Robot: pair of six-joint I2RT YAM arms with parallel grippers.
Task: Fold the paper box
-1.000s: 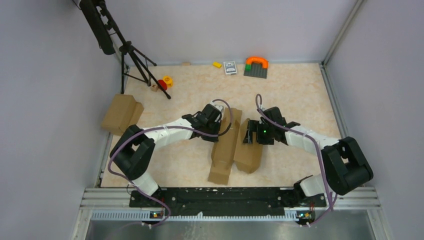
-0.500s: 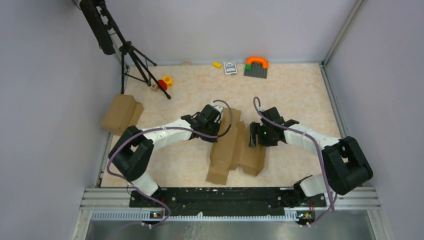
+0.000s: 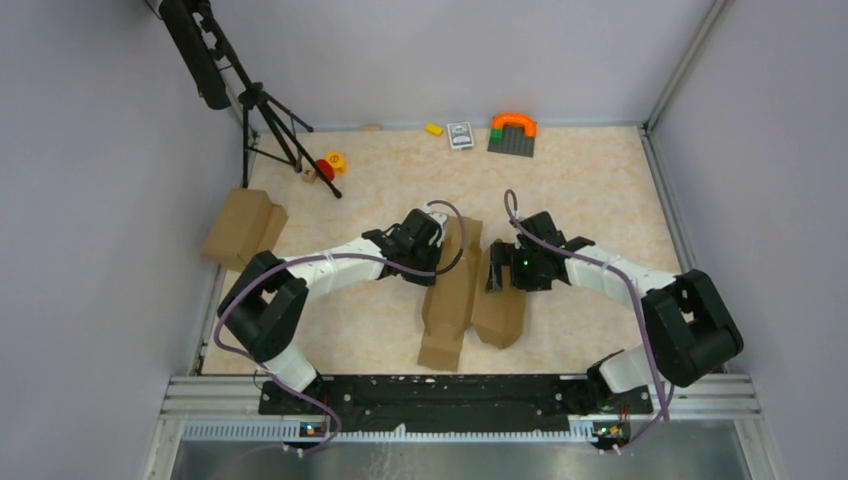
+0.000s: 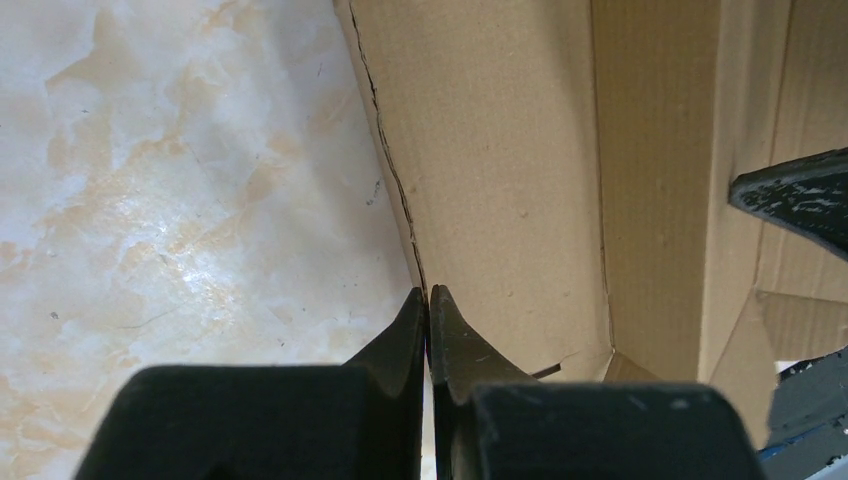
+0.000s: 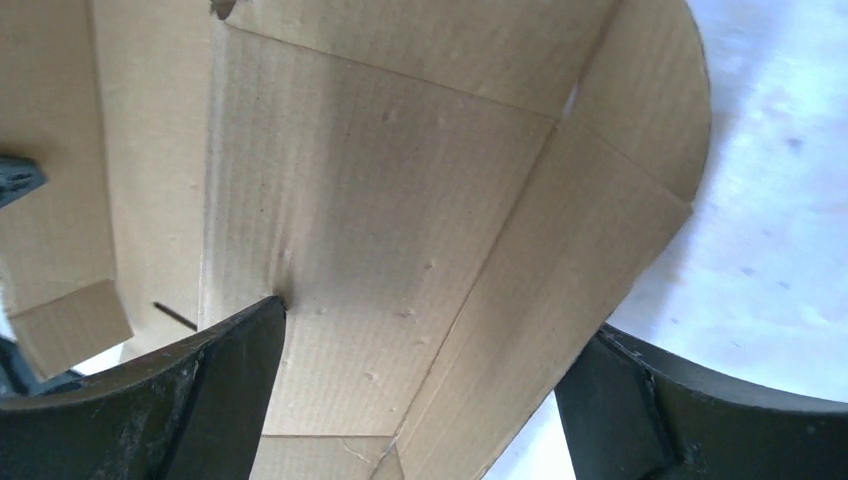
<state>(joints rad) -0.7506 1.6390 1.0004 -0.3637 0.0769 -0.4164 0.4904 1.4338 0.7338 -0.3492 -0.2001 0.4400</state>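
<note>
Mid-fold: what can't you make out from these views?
Left wrist: whether the shut left gripper pinches the paper box at its edge or just touches it; its fingers hide the contact.
Right wrist: the box's outer flaps, cut off by the frame.
Top: print on the small card by the far wall, too small.

Counted: one paper box (image 3: 452,300) at centre, one bulkier carton (image 3: 243,228) at nine o'clock, one tripod (image 3: 262,110) at eleven, one yellow block (image 3: 434,129), one card pack (image 3: 460,135), one orange arch (image 3: 513,123) at twelve.
</note>
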